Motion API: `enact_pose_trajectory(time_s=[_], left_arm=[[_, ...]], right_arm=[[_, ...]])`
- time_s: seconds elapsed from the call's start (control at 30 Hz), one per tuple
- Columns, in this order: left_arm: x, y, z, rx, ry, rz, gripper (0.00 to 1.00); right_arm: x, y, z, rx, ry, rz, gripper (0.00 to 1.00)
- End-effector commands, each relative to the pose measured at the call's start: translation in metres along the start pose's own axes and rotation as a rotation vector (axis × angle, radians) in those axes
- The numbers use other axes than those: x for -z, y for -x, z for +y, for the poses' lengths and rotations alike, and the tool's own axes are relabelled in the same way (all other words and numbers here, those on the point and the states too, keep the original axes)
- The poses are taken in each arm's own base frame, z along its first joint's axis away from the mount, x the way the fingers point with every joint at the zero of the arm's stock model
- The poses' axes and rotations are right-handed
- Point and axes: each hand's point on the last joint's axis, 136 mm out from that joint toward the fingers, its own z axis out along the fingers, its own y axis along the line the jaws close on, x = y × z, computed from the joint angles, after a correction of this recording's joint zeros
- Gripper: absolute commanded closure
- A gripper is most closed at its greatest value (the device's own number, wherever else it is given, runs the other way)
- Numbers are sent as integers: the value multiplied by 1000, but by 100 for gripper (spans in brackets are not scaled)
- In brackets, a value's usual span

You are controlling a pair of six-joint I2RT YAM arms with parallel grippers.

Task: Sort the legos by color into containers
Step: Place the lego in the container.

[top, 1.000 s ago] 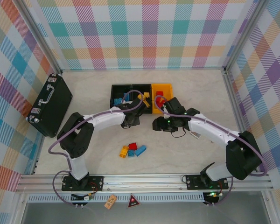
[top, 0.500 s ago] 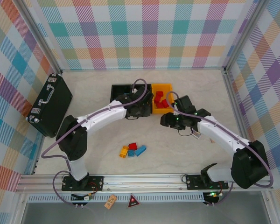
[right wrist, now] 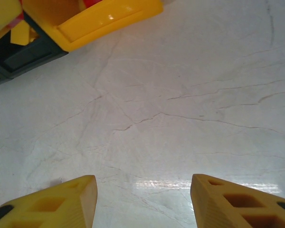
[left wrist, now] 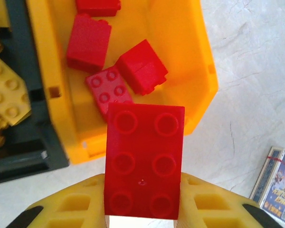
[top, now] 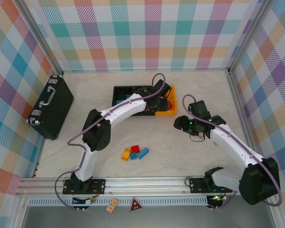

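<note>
A red brick (left wrist: 143,161) is clamped in the left hand (left wrist: 142,211) over the near edge of the yellow bin (left wrist: 190,71), where other red bricks (left wrist: 90,42) are lying. The right hand (right wrist: 143,199) is held partly open and empty over the surface (right wrist: 190,95), at the bin's 4 o'clock. Loose bricks (top: 135,152) are seen at its 7 o'clock.

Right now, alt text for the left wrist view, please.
The left gripper holds a red six-stud lego over the near rim of the yellow-orange bin, which contains four red legos. A black bin with yellow legos is at left; a small printed card lies on the table at lower right.
</note>
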Motion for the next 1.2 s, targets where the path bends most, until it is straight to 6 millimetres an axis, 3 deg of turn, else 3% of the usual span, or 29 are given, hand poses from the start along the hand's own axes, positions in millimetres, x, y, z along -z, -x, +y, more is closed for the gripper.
enact_pose_trajectory(time_s=[0.0, 0.4, 0.6, 0.93, 1.17], left_arm=[[-11, -1, -8, -25, 7, 38, 70], [-64, 44, -1, 112, -50, 42, 67], [-74, 57, 4, 152, -82, 25, 65], [-64, 65, -8, 149, -142, 15, 47], [-35, 61, -24, 115, -173, 13, 46]], right_arm=[[4, -5, -9, -27, -24, 6, 46], [7, -13, -20, -29, -44, 7, 46], [9, -15, -23, -29, -52, 6, 46], [5, -13, -21, -35, -44, 13, 46], [4, -10, -18, -36, -35, 9, 46]])
